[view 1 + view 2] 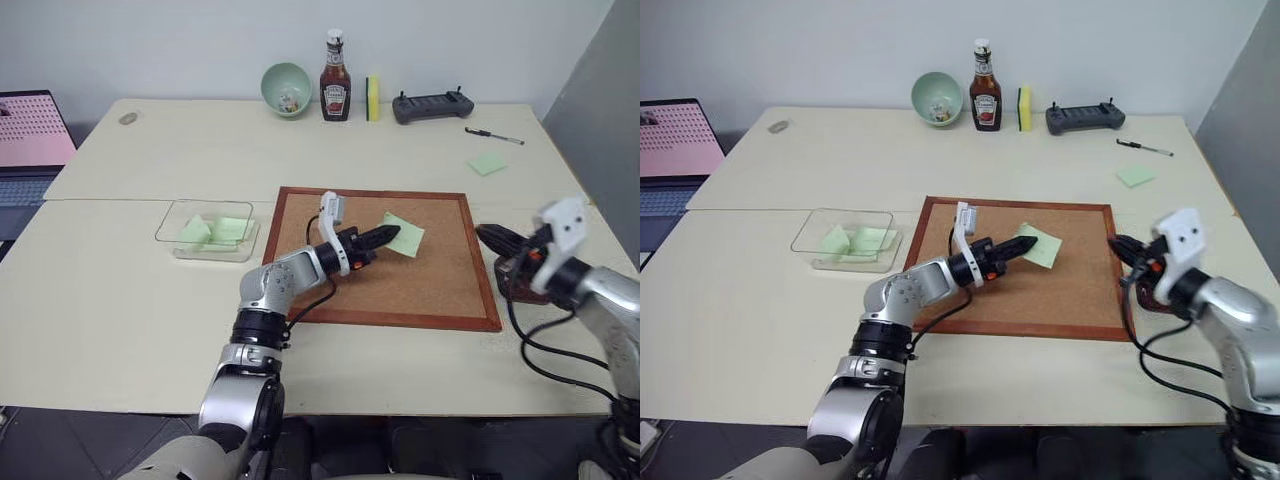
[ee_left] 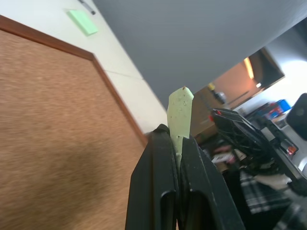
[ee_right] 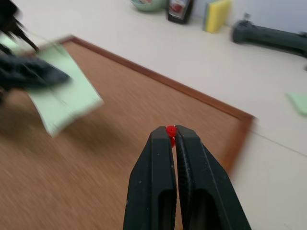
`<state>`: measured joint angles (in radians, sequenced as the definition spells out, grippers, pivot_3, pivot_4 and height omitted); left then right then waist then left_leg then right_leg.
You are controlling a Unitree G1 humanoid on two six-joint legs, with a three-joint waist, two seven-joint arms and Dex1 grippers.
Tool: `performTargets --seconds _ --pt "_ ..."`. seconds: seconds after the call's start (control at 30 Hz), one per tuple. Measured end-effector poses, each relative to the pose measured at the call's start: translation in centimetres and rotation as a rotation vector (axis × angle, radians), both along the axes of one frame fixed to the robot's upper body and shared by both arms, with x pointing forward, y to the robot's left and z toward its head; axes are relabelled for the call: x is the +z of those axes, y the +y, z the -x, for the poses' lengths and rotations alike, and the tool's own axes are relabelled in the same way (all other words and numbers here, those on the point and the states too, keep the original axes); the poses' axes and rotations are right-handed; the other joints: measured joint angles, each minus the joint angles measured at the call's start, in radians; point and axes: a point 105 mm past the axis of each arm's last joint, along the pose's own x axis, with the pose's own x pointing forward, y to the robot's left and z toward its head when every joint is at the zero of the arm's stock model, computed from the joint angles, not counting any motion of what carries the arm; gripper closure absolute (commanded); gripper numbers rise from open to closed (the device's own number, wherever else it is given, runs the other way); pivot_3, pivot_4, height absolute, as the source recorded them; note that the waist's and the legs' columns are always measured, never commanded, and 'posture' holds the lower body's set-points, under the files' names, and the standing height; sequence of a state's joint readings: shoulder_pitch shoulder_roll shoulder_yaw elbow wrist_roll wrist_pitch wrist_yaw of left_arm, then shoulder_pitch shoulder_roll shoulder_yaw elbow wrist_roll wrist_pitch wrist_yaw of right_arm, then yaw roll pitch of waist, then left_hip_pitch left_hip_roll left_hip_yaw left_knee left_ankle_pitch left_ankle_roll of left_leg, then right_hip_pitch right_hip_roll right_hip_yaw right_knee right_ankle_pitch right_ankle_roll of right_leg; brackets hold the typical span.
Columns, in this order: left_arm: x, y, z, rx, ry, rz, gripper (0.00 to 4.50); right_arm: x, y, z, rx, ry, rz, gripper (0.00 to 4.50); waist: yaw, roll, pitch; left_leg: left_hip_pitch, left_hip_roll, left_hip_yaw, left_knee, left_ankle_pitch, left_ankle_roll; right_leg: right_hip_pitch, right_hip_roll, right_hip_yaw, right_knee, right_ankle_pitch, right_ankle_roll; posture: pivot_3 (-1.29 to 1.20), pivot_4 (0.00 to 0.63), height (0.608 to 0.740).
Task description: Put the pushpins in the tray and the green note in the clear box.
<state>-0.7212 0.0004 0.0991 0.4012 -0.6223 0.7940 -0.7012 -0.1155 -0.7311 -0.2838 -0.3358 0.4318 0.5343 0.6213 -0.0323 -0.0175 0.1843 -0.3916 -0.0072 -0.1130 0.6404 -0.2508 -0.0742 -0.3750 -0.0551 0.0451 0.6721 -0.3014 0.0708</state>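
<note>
Left tool point(image 1: 392, 235) over the corkboard point(image 1: 440, 290), clamped on one edge of the green note point(image 1: 408, 236), lifted off the cork; right tool point(image 3: 171, 132) past the board's right edge, above the tray point(image 1: 516, 281), pinching a red pushpin point(image 3: 170, 130) at its tips; clear box point(image 1: 172, 228) on the table point(image 1: 120, 300) left of the board, with green paper pieces inside.

I stood at a pale cream table point(image 1: 120, 300) set against a plain white wall point(image 1: 180, 45). A grey panel point(image 1: 600, 90) rose far right; dark floor point(image 1: 60, 440) showed near left.
</note>
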Motion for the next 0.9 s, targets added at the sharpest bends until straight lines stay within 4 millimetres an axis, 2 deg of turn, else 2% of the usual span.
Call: performTargets --seconds 0.13,0.3,0.5,0.67,0.7,0.9 --pt "-0.2 -0.8 0.6 -0.033 -0.012 -0.020 4.49 -1.9 -3.3 1.1 -0.055 0.069 0.140 4.50 0.001 0.000 0.000 0.000 0.000 0.000 0.001 0.000 0.000 0.001 0.000 0.000 0.000 0.000 0.000 0.00 0.150 0.740" --pt "0.0 -1.0 0.8 -0.043 -0.031 -0.031 4.49 -3.9 -6.2 1.8 -0.110 0.159 0.279 4.50 -0.001 0.000 0.000 0.001 0.000 0.001 0.001 0.000 0.000 0.001 0.000 0.001 0.001 0.000 0.000 0.00 0.150 0.740" --pt "-0.1 -1.1 0.9 -0.045 -0.034 -0.035 4.49 -4.7 -7.5 1.5 -0.142 0.185 0.345 4.50 0.000 0.000 0.000 0.001 0.000 0.001 0.002 0.000 0.000 0.001 0.000 0.001 0.001 0.000 0.000 0.00 0.150 0.740" --pt "-0.1 -1.2 1.0 -0.045 -0.042 -0.039 4.49 -5.0 -7.1 1.1 -0.116 0.190 0.362 4.50 0.000 0.000 0.000 0.001 0.000 0.001 0.002 0.000 0.000 0.001 0.000 0.001 0.001 0.000 0.000 0.00 0.150 0.740" --pt "-0.1 -1.2 1.0 -0.045 -0.043 -0.039 4.50 -5.0 -7.1 0.9 -0.118 0.189 0.364 3.98 0.000 0.000 0.000 0.001 0.000 0.001 0.002 0.000 0.000 0.001 0.000 0.001 0.001 0.000 0.000 0.00 0.150 0.740" --pt "-0.1 -1.2 0.9 -0.043 -0.045 -0.040 4.50 -5.1 -6.8 0.7 -0.103 0.196 0.362 2.78 0.002 0.000 0.000 0.000 0.000 0.000 0.002 0.000 0.000 0.001 0.000 0.000 0.001 0.000 0.000 0.00 0.150 0.740"
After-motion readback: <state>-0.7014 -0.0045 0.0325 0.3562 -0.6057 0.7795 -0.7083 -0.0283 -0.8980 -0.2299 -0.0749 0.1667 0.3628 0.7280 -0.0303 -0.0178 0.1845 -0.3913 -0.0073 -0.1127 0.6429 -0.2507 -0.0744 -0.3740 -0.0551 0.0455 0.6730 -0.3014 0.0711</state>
